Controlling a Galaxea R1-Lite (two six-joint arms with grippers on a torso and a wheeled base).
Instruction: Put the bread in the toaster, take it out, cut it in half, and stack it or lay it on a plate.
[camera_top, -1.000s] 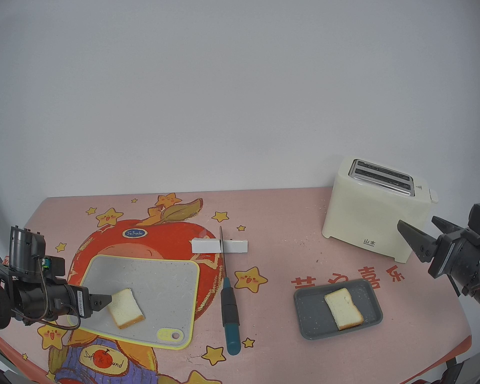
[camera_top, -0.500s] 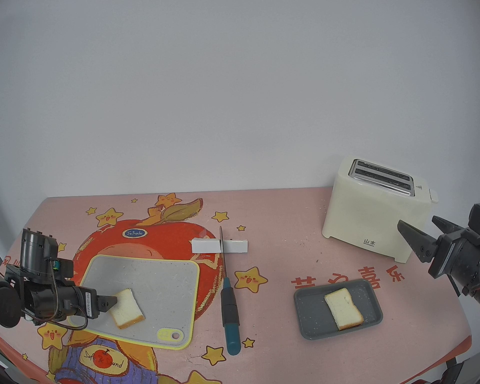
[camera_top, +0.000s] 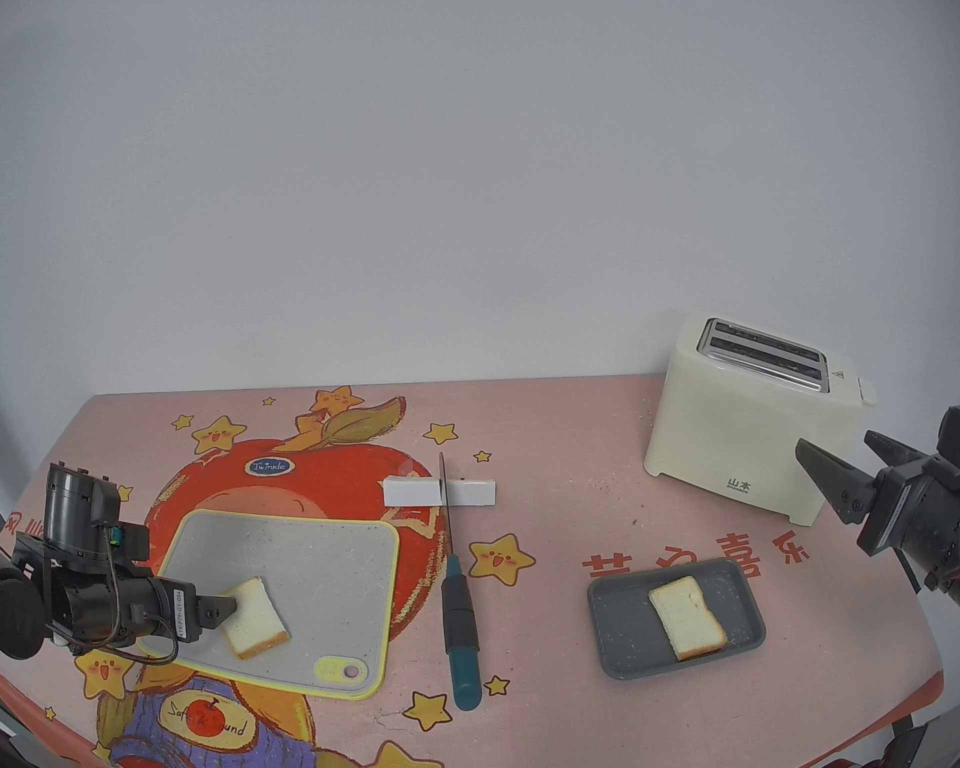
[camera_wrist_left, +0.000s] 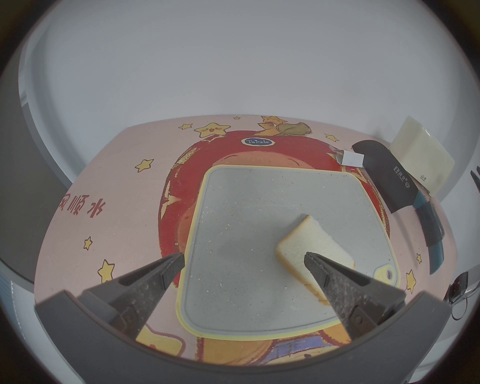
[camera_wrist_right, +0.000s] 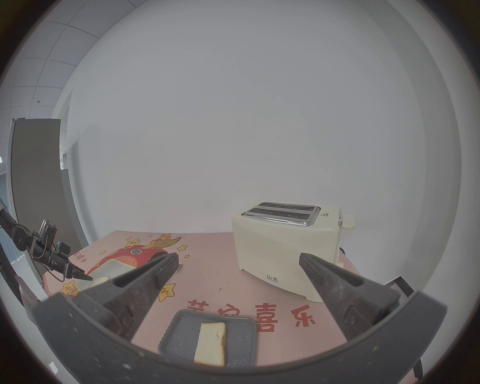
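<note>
Left claw (camera_wrist_left: 244, 257) spread apart at left edge of the board (camera_top: 300, 555), bread half (camera_top: 255, 618) on it, long axis far-to-near, crust toward near edge, right claw (camera_top: 835, 445) apart well right, pink apple-print table (camera_top: 580, 470), white wall (camera_top: 480, 180).

A: The tablecloth (camera_top: 600, 450) is noted as pink, printed with a red apple, yellow stars and red characters. How is the cutting board (camera_top: 300, 560) recorded?
B: Speckled grey, rimmed in yellow-green. White crumb and tan crust are logged for the bread on the board (camera_top: 255, 618) and the bread on the plate (camera_top: 687, 617).
A: The plate (camera_top: 620, 628) is entered as dark grey, the toaster (camera_top: 745, 420) as cream with silver slots.
B: For the knife (camera_top: 455, 590), a dark blade and a black and teal handle are noted
</note>
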